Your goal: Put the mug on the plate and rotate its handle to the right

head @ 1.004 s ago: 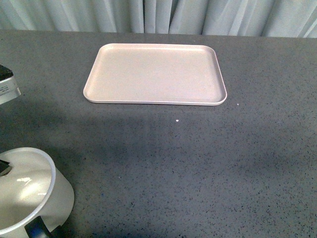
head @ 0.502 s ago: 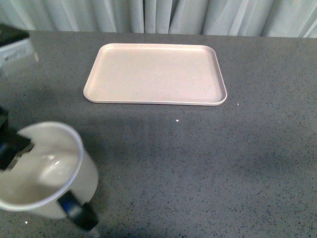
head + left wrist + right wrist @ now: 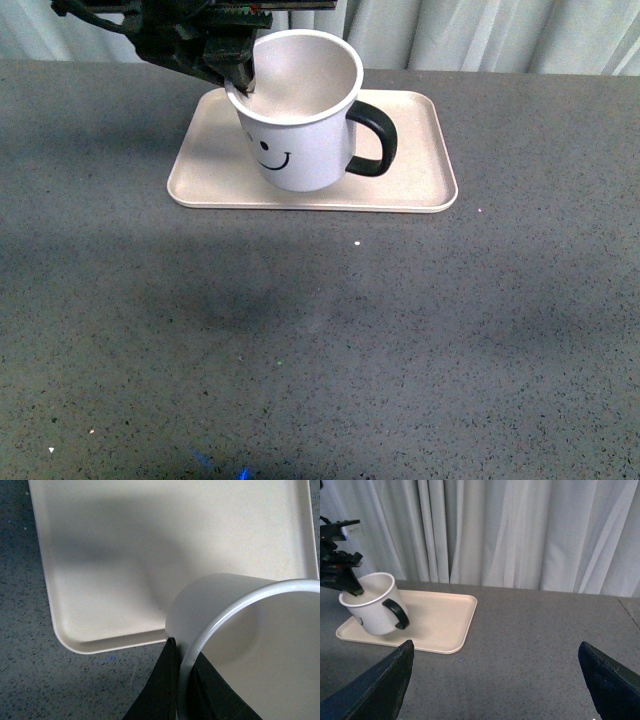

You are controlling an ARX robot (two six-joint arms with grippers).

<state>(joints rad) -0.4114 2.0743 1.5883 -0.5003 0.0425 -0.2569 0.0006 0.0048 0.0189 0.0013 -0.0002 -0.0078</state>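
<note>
The white mug (image 3: 300, 120) with the black smiley face is over the pale pink-beige plate (image 3: 420, 170), tilted toward the camera. Whether its base touches the plate I cannot tell. Its black handle (image 3: 375, 138) points to the right. My left gripper (image 3: 240, 78) is shut on the mug's left rim, one finger inside and one outside. In the left wrist view the black fingers (image 3: 162, 685) pinch the mug wall (image 3: 200, 605) above the plate (image 3: 100, 580). In the right wrist view the mug (image 3: 372, 610) and plate (image 3: 445, 617) lie far left; my right gripper (image 3: 495, 680) is open and empty over the table.
The grey speckled table (image 3: 400, 330) runs wide around the plate. Pale curtains (image 3: 480, 35) hang along the far edge.
My left gripper has carried the mug from the near left of the table up and away to over the plate. The handle now points right instead of toward the camera.
</note>
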